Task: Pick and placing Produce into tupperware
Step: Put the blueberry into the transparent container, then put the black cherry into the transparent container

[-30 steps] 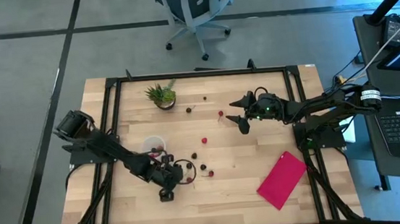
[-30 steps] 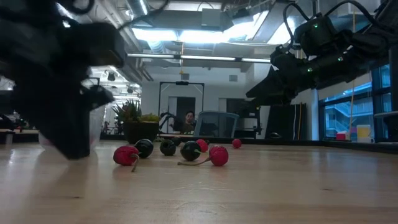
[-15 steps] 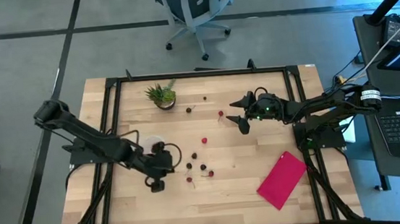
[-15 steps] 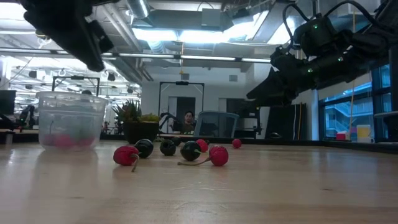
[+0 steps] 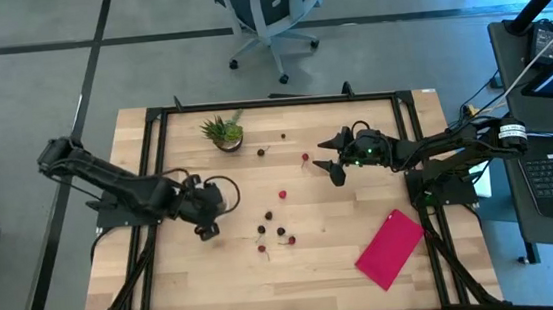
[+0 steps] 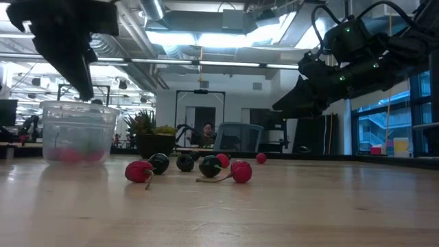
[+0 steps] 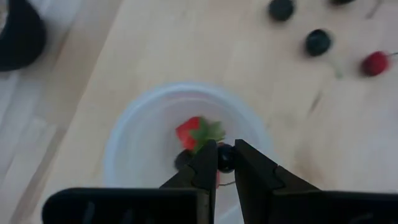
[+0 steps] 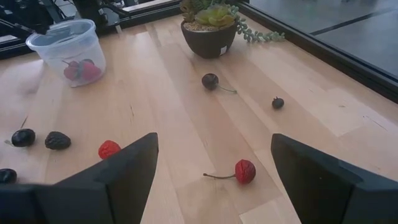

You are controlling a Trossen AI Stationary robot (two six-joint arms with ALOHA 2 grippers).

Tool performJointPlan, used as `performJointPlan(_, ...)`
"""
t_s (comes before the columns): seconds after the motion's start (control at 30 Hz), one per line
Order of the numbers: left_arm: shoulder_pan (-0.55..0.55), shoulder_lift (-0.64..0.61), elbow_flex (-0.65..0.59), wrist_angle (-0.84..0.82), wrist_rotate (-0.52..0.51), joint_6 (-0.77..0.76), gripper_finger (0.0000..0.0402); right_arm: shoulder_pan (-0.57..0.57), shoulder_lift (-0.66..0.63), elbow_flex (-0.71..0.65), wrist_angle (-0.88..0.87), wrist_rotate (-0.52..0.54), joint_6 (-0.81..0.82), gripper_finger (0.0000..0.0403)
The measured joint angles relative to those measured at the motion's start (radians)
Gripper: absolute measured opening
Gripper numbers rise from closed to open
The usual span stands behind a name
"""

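The tupperware (image 6: pixel 77 132) is a round translucent cup standing on the table's left half, and a red piece and a dark berry lie inside (image 7: pixel 124 137). My left gripper (image 7: pixel 225 155) hangs right above its mouth (image 5: pixel 208 206), shut on a dark berry. Loose red and dark produce (image 5: pixel 273 231) lies scattered at mid-table (image 6: pixel 139 170). My right gripper (image 5: pixel 335 162) waits open above the table's far right part, with a red cherry (image 8: pixel 244 170) below it. My left gripper pinches a small dark berry (image 7: pixel 225 158) between its two fingertips (image 7: pixel 208 163), coming from above and pointing down. The berry is lifted clear, over the open tupperware.
A green potted plant (image 5: pixel 222 132) stands near the far edge, left of centre. A flat pink-red rectangle (image 5: pixel 389 248) lies at the near right. More berries lie between the plant and my right gripper (image 8: pixel 210 80). Bare wood shows along the near edge.
My left gripper has risen from the table at the loose berries near the middle. It has travelled toward the table's left and far side and now hangs over the tupperware.
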State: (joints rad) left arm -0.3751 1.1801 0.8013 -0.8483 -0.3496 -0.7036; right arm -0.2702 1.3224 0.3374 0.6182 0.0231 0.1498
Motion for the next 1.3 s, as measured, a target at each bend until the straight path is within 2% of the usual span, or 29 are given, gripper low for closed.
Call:
performJointPlan(0.23, 0.048, 0.0, 0.0, -0.005, 0.0, 0.004, 0.006, 0.0, 0.0, 0.0, -0.002, 0.0, 0.0, 0.0314)
performJointPlan(0.7, 0.05, 0.0, 0.001, -0.004, -0.001, 0.007, 0.0098, 0.0, 0.0, 0.0, -0.002, 0.0, 0.0, 0.0314)
performJointPlan(1.07, 0.05, 0.0, 0.002, 0.003, 0.0, 0.008, 0.0147, 0.0, 0.0, 0.0, -0.002, 0.0, 0.0, 0.0314)
performJointPlan(1.3, 0.05, 0.0, 0.002, 0.222, 0.001, 0.212, 0.0153, 0.0, 0.0, 0.0, -0.002, 0.0, 0.0, 0.0314)
